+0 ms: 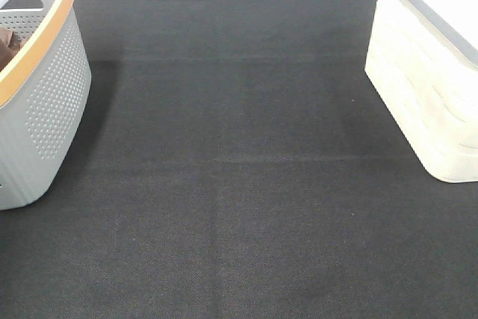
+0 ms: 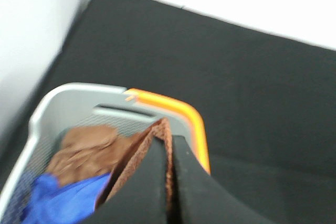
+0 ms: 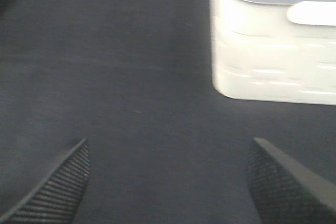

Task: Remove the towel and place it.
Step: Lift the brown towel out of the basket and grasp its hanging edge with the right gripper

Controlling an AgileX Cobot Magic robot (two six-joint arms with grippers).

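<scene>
two grippers: the left gripper [image 2: 169,153] pinches an edge of the towel [image 2: 160,129] above the basket [image 2: 195,124] at the left edge of the table [image 1: 239,184]; the right gripper [image 3: 168,182] gapes empty. the towel looks light, limp and unslippery, so its stitched edge suits the hold.

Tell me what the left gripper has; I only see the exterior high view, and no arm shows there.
Observer: The left gripper is shut on a fold of the reddish-brown towel at the grey basket.
Operator: Report what else that basket holds.
Observer: A bunched darker brown cloth and a blue cloth.
Operator: Give me the right gripper.
Observer: The right gripper is open and empty over the black mat, near the white bin.
</scene>
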